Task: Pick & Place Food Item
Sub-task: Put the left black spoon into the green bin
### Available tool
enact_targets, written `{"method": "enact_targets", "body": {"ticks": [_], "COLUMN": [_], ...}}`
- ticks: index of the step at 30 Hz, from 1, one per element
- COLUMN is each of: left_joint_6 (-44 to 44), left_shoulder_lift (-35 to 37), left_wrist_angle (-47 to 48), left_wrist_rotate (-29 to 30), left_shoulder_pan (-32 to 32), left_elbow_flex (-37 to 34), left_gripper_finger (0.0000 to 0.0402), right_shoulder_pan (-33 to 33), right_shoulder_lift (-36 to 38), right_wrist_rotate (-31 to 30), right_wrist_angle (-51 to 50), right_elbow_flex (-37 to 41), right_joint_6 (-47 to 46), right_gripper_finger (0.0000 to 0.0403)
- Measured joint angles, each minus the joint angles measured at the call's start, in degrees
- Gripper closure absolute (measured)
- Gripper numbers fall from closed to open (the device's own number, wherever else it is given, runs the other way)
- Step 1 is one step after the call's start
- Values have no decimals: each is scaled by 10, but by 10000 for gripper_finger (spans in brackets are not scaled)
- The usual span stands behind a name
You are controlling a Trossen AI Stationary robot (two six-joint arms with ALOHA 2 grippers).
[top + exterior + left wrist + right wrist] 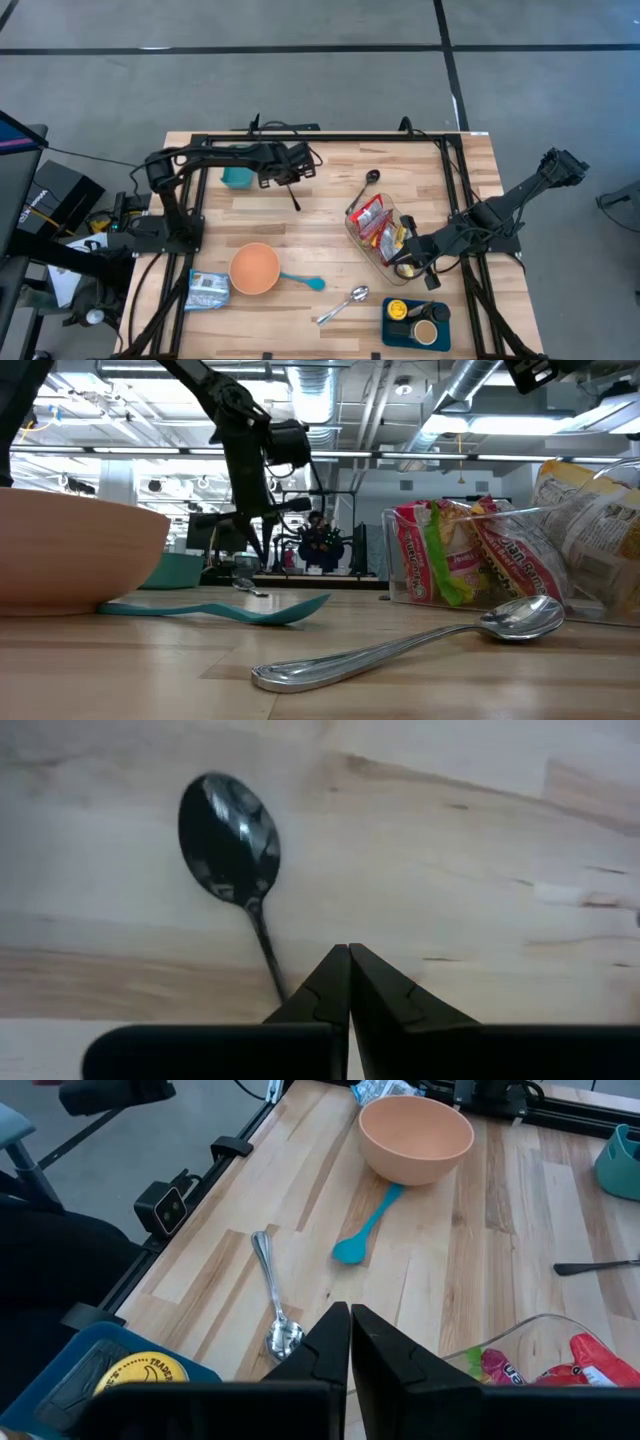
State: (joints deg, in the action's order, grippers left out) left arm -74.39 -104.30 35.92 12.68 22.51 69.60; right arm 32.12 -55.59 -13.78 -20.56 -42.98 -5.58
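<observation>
High view shows both grippers shut and empty: left gripper (297, 172), over black metal spoon (291, 193), risks grabbing cutlery; right gripper (432, 279) idles by clear plastic snack bin (372, 252).

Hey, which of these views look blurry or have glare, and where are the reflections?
Low view: the peach bowl close to the lens is soft, the silver spoon mirrors the ceiling lights, and the clear bin glints. Left wrist view: slightly soft, with bright glints on the black spoon. High view: even light, no harsh shadows. Right wrist view: clear, silver spoon faintly shiny.
</observation>
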Motion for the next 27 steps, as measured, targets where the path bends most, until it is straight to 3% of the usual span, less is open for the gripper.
{"method": "enact_targets", "body": {"ticks": [11,27], "left_joint_6": [-43,-40], "left_shoulder_lift": [-34,-29], "left_wrist_angle": [45,36], "left_wrist_rotate": [11,11], "left_shoulder_pan": [-11,-11], "left_elbow_flex": [0,0], "left_gripper_finger": [401,396], "right_shoulder_pan": [0,0], "right_shoulder_lift": [0,0], "right_wrist_rotate": [0,0], "right_wrist_angle": [0,-3], "right_elbow_flex": [0,0], "right_joint_6": [0,0], "right_gripper_finger": [395,395]}}
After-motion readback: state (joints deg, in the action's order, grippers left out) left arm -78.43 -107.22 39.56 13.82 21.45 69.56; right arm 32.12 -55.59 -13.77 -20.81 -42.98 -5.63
